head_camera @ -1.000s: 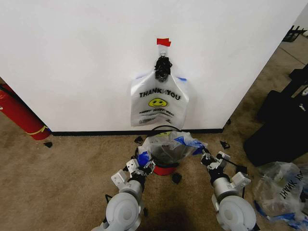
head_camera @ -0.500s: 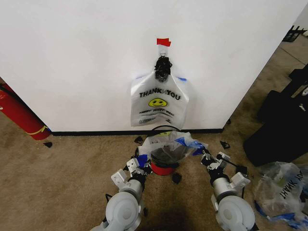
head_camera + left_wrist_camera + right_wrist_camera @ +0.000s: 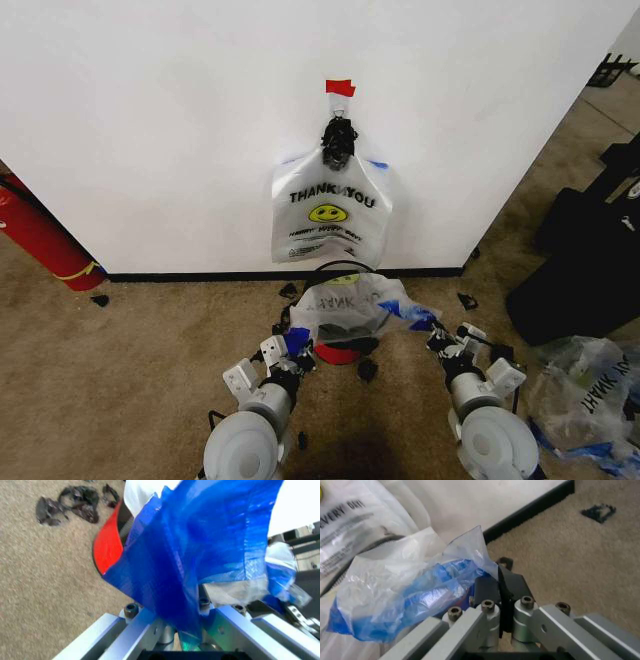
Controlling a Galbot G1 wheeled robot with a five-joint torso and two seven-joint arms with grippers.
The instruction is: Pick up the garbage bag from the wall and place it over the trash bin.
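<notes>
With both arms low over the carpet (image 3: 150,390), we're in the placing step: the bag is at the bin and being drawn open.

Nearest, the left gripper (image 3: 297,345) sits at the bin's left side. The left wrist view shows its fingers (image 3: 150,618) closed down on a fold of blue trim, with the plastic running between them. Across from it, the right gripper (image 3: 432,330) is at the bin's right side. The right wrist view shows its dark pads (image 3: 512,588) pressed nearly together on the bunched blue-and-clear corner of the film.

Between them the garbage bag (image 3: 350,305) is stretched out, draped on top of the trash bin (image 3: 340,352). Its lettering faces up and it lies slack across the mouth. The bin's black rim arcs out behind the bag and its red base peeks out below. From here I can't tell whether the bag's hem is past the rim on any side.

By my reading, the next move calls for spreading the two held corners apart and easing the hem down around the rim. It wants a gentle pull, since film this thin could tear or tip so light a bin.

Farther back, the wall (image 3: 150,120) carries a twin bag (image 3: 330,215) hanging under red tape (image 3: 340,87).
</notes>
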